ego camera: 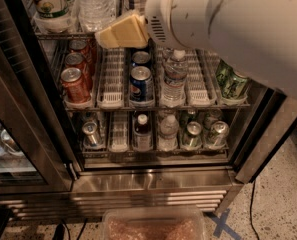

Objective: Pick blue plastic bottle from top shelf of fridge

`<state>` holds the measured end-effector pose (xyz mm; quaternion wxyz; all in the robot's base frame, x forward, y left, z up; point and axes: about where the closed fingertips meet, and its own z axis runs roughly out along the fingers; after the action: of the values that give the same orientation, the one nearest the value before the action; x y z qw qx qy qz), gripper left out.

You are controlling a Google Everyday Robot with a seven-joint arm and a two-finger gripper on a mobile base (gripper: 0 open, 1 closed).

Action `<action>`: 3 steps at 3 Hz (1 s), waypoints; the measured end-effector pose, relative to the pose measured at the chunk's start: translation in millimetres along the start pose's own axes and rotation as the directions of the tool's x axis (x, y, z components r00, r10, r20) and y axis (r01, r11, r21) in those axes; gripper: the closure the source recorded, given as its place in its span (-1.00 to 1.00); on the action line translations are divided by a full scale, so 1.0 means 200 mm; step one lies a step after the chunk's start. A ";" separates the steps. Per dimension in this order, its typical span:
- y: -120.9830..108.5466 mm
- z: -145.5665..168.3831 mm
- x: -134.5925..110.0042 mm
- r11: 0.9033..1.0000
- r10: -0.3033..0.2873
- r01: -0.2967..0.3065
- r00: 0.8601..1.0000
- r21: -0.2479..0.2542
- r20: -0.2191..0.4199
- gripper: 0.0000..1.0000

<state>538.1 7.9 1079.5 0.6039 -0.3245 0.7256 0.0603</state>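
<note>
My gripper [122, 31] hangs in front of the open fridge [148, 181], at the height of the top shelf [63, 34] and just before its front edge. My thick white arm [228, 24] comes in from 3 o'clock. The gripper is fully open, but I cannot tell whether it has something in it. I judge it is empty, because the bottle I want stands on the rack.

I take the blue plastic bottle [49, 1] to be the wide one with the white label, at the left end of the top shelf, at about 10 o'clock from my gripper. The label is only partly in view, so I am not fully sure.

The ribbed water bottle [95, 4] is the main danger. It stands just beside the target and between it and my gripper. If I go straight toward 10 o'clock I may push it over or close on it by mistake. The front edge of the rack can catch my gripper if I enter too low, and the red cans [75, 84] and the Pepsi can [141, 84] lie below at 6 o'clock. The glass door [23, 104] at 9 o'clock gives little room on that side. My arm also hides the right part of the shelf.
</note>
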 end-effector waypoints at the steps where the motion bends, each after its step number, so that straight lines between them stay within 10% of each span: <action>1: 0.00 0.00 0.00 1.000 0.001 -0.001 1.000 0.000 0.000 -1.00; 3: -0.03 -0.03 -0.11 0.988 0.140 -0.147 0.981 0.039 0.137 -1.00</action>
<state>537.2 9.5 1102.4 0.6529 -0.2515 0.7064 0.1074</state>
